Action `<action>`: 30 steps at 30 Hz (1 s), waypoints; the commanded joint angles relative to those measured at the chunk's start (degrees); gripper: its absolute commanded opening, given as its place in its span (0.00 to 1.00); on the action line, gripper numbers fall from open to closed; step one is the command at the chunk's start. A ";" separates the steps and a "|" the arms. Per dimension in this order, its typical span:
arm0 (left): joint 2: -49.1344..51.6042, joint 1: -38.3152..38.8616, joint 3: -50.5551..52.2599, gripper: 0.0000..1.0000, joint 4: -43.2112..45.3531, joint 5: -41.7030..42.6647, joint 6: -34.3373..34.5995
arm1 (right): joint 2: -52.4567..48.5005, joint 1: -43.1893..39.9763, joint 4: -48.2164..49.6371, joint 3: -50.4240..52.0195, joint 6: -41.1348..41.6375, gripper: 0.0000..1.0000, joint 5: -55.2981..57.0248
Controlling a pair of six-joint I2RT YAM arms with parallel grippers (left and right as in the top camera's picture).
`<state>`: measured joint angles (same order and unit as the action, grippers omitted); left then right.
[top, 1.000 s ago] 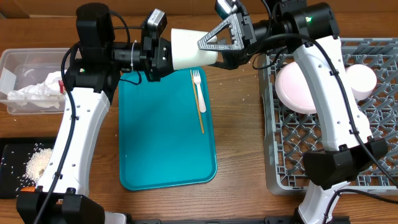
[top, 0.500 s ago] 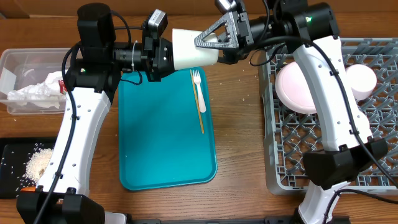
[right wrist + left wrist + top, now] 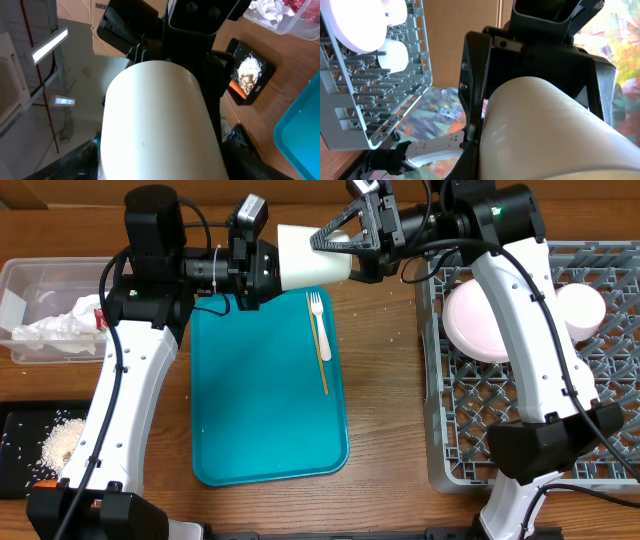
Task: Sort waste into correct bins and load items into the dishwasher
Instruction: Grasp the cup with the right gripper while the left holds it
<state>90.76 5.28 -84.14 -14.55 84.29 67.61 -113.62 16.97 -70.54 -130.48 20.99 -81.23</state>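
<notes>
Wood table (image 3: 390,380) below w/ teal tray (image 3: 260,400). My left claw (image 3: 270,265) clenched the white cup (image 3: 305,260), up in air over tray's top edge. My right claw (image 3: 345,248) sat round its other end; couldn't tell if squeezing. If left let go early, cup could've dropped.

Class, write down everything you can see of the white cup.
The white cup is plain, smooth and slightly tapered, with a faint sheen. It lies sideways in the air above the far edge of the teal tray. The left claw grips its wider end. The right claw straddles its narrower end, contact unclear.
</notes>
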 commanded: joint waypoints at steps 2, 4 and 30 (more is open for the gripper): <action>-0.28 0.52 -0.50 0.04 0.24 -0.59 0.13 | 1.31 0.31 -0.24 -0.02 0.07 0.79 -4.39; -0.28 0.52 -0.50 0.04 0.28 -0.68 0.11 | 1.31 0.33 -0.31 -0.02 0.09 0.79 -4.59; -0.28 0.44 -0.50 0.04 0.26 -3.82 0.63 | 1.31 0.33 -0.66 -0.02 0.09 0.74 -4.57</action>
<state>90.76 5.28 -84.16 -14.11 83.77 67.66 -113.65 16.97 -71.53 -130.39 20.99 -82.72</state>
